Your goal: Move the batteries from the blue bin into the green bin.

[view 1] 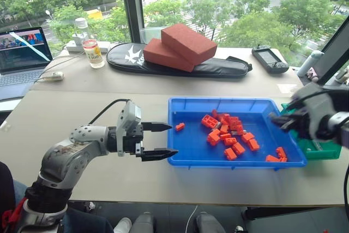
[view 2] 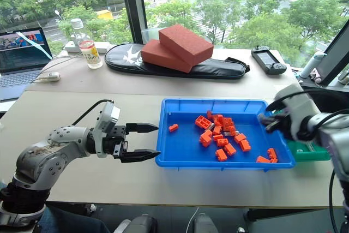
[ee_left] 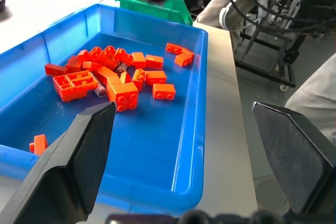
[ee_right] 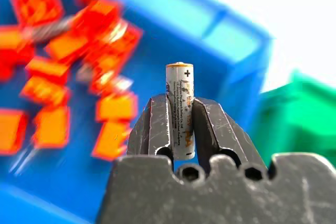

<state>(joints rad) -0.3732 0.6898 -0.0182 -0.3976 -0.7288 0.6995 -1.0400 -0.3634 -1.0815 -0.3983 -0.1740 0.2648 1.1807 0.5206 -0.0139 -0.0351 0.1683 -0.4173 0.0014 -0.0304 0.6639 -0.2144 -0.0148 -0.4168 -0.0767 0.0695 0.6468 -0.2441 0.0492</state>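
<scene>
The blue bin [view 1: 188, 144] lies on the table and holds a scatter of orange bricks [view 1: 229, 132]. Among them a grey battery [ee_left: 100, 92] lies half hidden. My right gripper [ee_right: 180, 102] is shut on another battery [ee_right: 180, 109], which stands upright between the fingers with its plus end up. That gripper [view 1: 283, 119] hovers over the blue bin's right end, next to the green bin [view 1: 327, 151]. Just outside the blue bin's left wall, my left gripper [view 1: 172, 139] is open and empty and points at the bin.
At the back of the table are a laptop [view 1: 22, 53], a bottle [view 1: 92, 53], a black bag [view 1: 180, 64] bearing two red-brown blocks [view 1: 182, 45], and a handheld console [view 1: 270, 58]. A person [ee_left: 247, 3] sits past the table's right end.
</scene>
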